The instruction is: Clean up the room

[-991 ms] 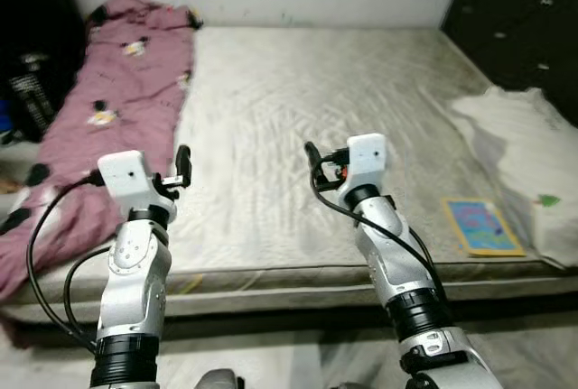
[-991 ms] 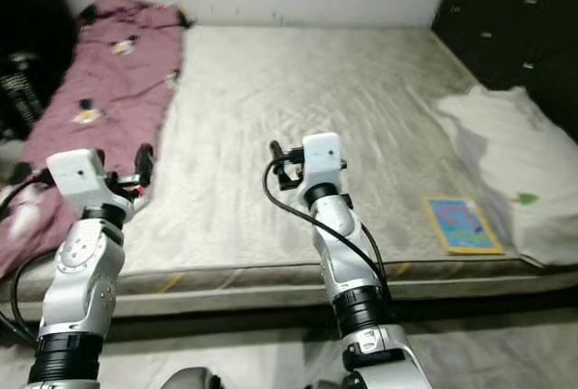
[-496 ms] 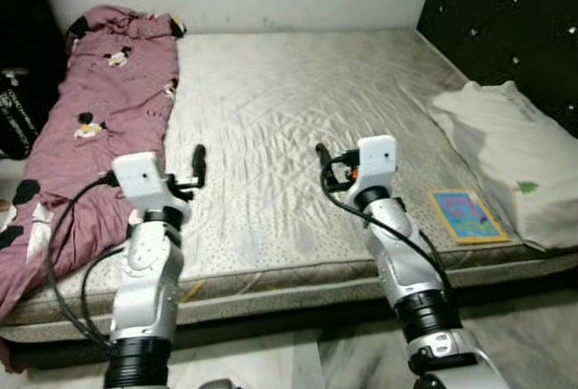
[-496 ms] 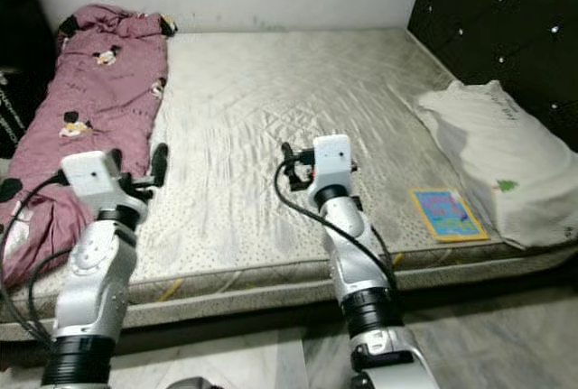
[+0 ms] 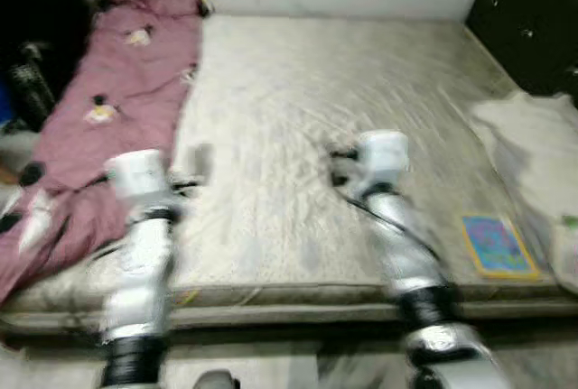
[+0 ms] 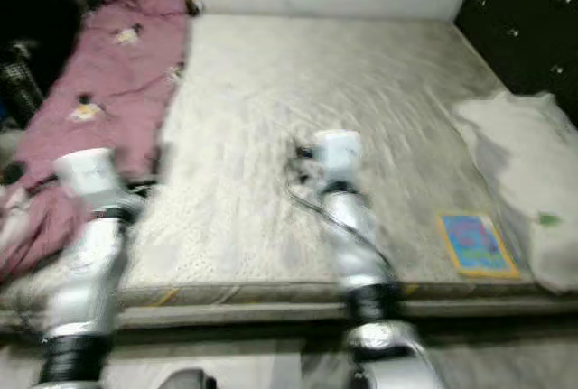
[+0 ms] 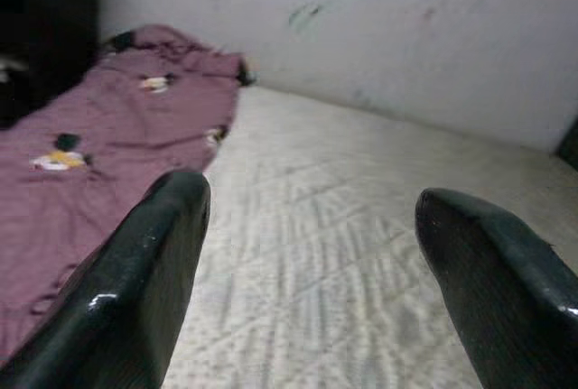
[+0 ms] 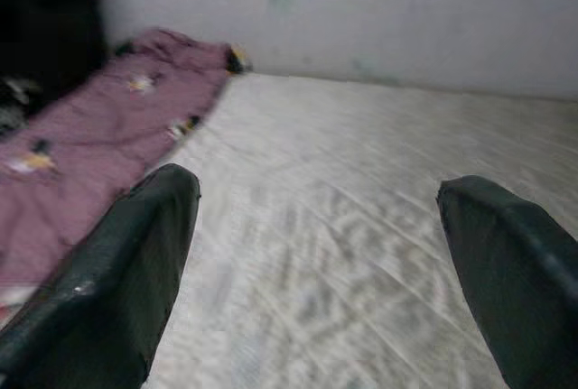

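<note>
- Presumably the first thing to tidy: crumpled maroon blanket with small cartoon prints [image 5: 108,100], lying lengthwise along the left side of the bare grey quilted mattress [image 5: 325,118], its near end spilling over the mattress edge.
- Second candidate: thin colourful picture book [image 5: 495,246], flat near the front right corner of the mattress, just beside a rumpled white pillow [image 5: 533,145].
- Left gripper [image 7: 316,272]: fingers spread wide, nothing between them, raised over the front edge of the mattress with the blanket just to its left.
- Right gripper [image 8: 325,272]: likewise splayed and empty, over the mattress middle, well apart from both book and blanket.
- Head views are smeared, so exact offsets are hard to read.
- Risk: reaching while the view is blurred could put the fingers into the mattress instead of the cloth.
- Risk: pinching one fold of the blanket would likely drag it, the hanging end sliding to the floor.
- Risk: the flat book gives the fingers little edge to catch.
</note>
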Robot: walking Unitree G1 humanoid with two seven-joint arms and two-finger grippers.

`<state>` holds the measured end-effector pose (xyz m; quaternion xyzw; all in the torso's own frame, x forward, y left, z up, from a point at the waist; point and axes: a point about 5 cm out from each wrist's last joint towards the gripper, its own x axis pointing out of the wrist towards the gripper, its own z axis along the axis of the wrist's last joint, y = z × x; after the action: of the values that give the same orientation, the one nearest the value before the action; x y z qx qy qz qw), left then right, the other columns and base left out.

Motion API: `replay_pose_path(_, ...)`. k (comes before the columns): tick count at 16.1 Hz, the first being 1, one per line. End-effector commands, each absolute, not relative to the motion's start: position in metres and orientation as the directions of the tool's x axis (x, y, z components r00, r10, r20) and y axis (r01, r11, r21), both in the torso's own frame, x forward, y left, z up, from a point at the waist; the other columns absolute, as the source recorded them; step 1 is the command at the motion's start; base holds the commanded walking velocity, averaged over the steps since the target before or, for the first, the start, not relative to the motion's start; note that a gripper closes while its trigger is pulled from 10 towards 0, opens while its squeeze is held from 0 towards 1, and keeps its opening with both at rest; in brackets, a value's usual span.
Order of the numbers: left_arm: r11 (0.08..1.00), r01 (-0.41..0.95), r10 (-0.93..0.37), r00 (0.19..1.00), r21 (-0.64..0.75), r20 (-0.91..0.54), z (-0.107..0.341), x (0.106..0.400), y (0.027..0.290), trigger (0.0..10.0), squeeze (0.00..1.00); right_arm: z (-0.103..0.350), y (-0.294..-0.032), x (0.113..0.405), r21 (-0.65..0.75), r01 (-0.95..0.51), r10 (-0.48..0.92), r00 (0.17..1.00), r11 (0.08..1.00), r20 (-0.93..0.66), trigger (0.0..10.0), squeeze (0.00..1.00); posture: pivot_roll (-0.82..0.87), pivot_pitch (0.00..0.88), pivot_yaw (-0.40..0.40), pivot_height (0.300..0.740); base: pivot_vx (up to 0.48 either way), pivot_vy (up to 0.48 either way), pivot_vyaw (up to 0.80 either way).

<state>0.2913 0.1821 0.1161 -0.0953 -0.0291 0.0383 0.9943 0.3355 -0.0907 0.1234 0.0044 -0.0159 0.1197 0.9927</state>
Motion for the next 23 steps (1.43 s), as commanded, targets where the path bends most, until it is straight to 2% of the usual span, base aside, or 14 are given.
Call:
replay_pose_path(1, 0.982, -0.02, 0.035, 0.997, -0.189, 0.074, 0.1233, 0.2955, 0.166, 10.0, 0.0, 0.119, -0.1095, 0.336, -0.008, -0.188, 0.188, 0.982, 0.982, 0.016, 10.0, 0.0, 0.06, 0.0, -0.004, 0.74, 0.0, 0.0, 0.0)
replay_pose_path(5, 0.982, -0.013, 0.029, 0.996, -0.19, 0.084, 0.1245, 0.2953, 0.1633, 10.0, 0.0, 0.1179, -0.1122, 0.3366, -0.006, -0.179, 0.179, 0.984, 0.984, 0.007, 10.0, 0.0, 0.06, 0.0, -0.004, 0.74, 0.0, 0.0, 0.0)
replay_pose_path(8, 0.978, -0.011, 0.027, 0.997, -0.207, 0.076, 0.1237, 0.2955, 0.1624, 10.0, 0.0, 0.1175, -0.1119, 0.3367, -0.003, -0.177, 0.177, 0.984, 0.984, 0.004, 10.0, 0.0, 0.05, 0.0, -0.004, 0.74, 0.0, 0.48, -0.7)
replay_pose_path(16, 0.976, -0.025, 0.042, 0.996, -0.219, 0.076, 0.1238, 0.296, 0.1635, 10.0, 0.0, 0.1152, -0.1105, 0.3366, -0.018, -0.19, 0.19, 0.982, 0.982, -0.011, 10.0, 0.0, 0.05, 0.001, -0.007, 0.74, 0.0, 0.48, 0.0)
replay_pose_path(21, 0.975, -0.009, 0.036, 0.992, -0.224, 0.12, 0.1273, 0.2927, 0.1658, 10.0, 0.0, 0.1134, -0.108, 0.3368, -0.027, -0.208, 0.207, 0.978, 0.978, -0.023, 10.0, 0.0, 0.05, 0.001, -0.008, 0.74, 0.0, 0.0, 0.0)
replay_pose_path(23, 0.975, -0.008, 0.036, 0.992, -0.22, 0.124, 0.1283, 0.2929, 0.1657, 10.0, 0.0, 0.1135, -0.1078, 0.337, -0.029, -0.211, 0.21, 0.977, 0.977, -0.023, 10.0, 0.0, 0.05, 0.002, -0.008, 0.74, 0.315, 0.0, 0.0)
